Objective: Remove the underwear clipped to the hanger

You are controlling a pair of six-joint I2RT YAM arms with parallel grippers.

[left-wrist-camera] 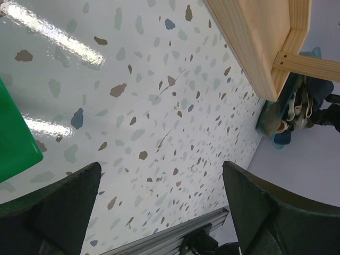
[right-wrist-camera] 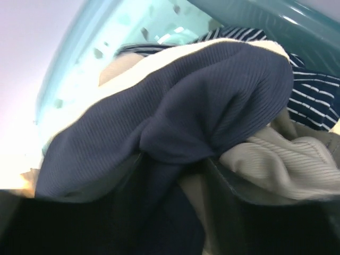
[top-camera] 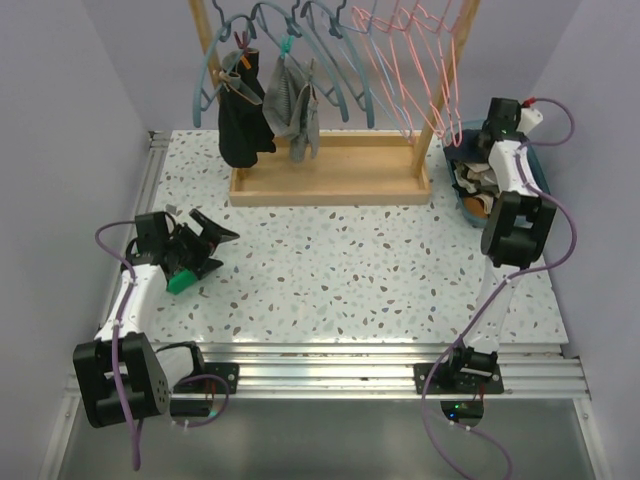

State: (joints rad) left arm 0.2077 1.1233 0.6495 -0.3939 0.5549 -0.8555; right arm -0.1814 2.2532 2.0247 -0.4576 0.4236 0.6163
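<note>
Underwear (right-wrist-camera: pixel 212 95), ribbed navy knit, bunches in basket (right-wrist-camera: pixel 276 21).

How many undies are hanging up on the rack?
2: a black pair hanging at the left end of the rack, and a grey pair just to its right. The grey bundle might hide another piece.

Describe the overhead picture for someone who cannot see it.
Black underwear and grey underwear hang clipped to hangers on a wooden rack at the table's far side. The right arm reaches into a teal basket of clothes; the left end effector is open, low over the table.
</note>
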